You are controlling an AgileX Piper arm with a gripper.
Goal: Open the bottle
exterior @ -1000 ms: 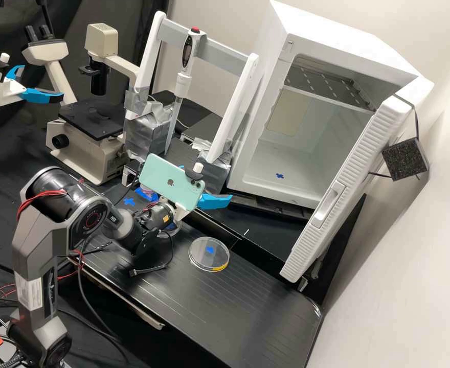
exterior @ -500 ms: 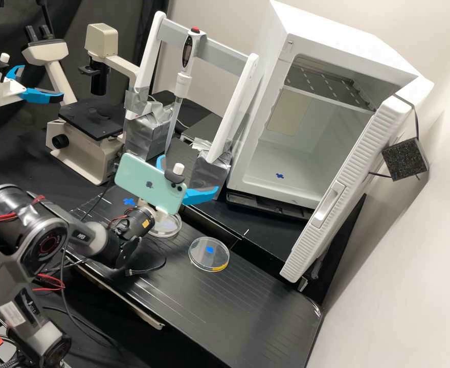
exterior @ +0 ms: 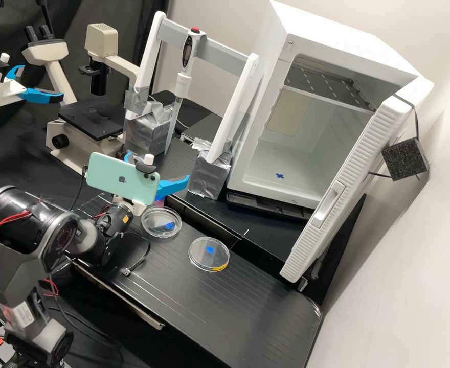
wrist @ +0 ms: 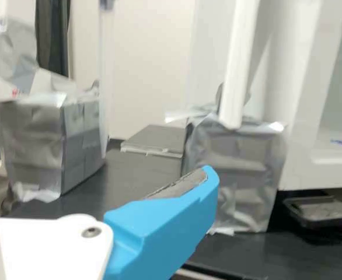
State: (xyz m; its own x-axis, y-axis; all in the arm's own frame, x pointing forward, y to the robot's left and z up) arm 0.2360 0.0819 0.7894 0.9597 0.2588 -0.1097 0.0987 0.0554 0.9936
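Observation:
Spread apart, the blue fingers of the gripper (exterior: 158,166) stand open above the back edge of the black bench (exterior: 225,296), in the high view. A small pink patch (exterior: 159,202) shows low behind the phone mount, near the left petri dish; I cannot tell whether it is part of the bottle. The phone hides much of what lies behind the wrist. In the wrist view, the gripper (wrist: 166,224) has a blue finger with a grey pad, and nothing touches that pad.
Two clear petri dishes, one left (exterior: 161,222) and one right (exterior: 208,254), lie on the bench. Behind stand a pipette on a white frame (exterior: 238,105), foil-wrapped blocks (exterior: 208,174), a microscope (exterior: 84,145) and an open white incubator (exterior: 271,168). A second arm's gripper hangs at the upper left.
The arm has swung left across the high view, carrying the open gripper away from the right foil-wrapped block. The left petri dish has come out from behind the wrist.

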